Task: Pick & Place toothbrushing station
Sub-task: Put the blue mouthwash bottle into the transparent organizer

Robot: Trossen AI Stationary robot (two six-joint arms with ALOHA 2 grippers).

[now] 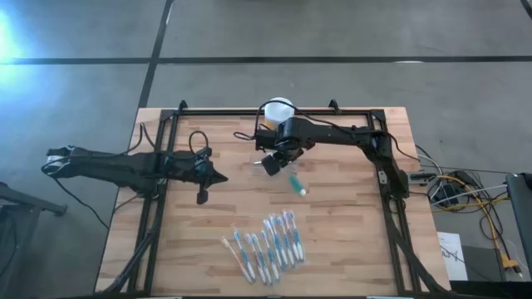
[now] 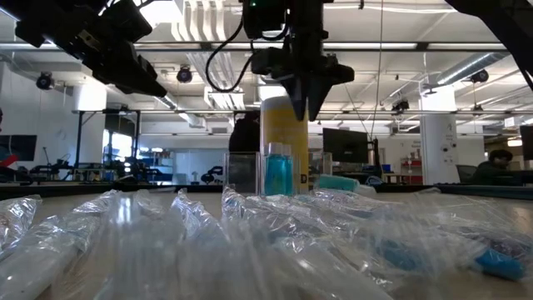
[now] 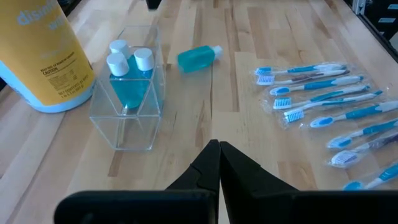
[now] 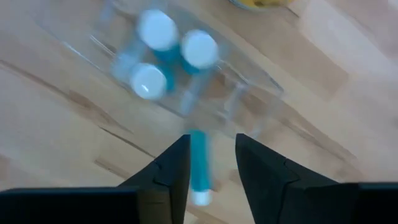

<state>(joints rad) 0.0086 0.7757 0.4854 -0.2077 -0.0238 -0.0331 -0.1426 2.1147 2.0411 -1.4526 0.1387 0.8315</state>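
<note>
The toothbrushing station [image 3: 127,109], a clear plastic holder, stands on the wood beside a yellow jar [image 3: 43,56] with a white lid [image 1: 278,110]. Three small blue bottles [image 3: 129,68] stand upright in one of its slots. My right gripper [image 1: 274,159] hangs over the holder's near side [image 4: 174,68], fingers pointing down and open. In the blurred right wrist view a thin blue thing with a white end [image 4: 199,168] shows between the fingers, with bare wood on both sides of it. My left gripper [image 3: 219,155] waits shut at the table's left, above the wood.
A blue bottle [image 1: 297,184] lies on its side just right of the holder. Several wrapped toothbrushes [image 1: 266,245] lie in a row near the front edge and fill the low view's foreground [image 2: 250,242]. The black frame rails [image 1: 391,208] run along the table's sides.
</note>
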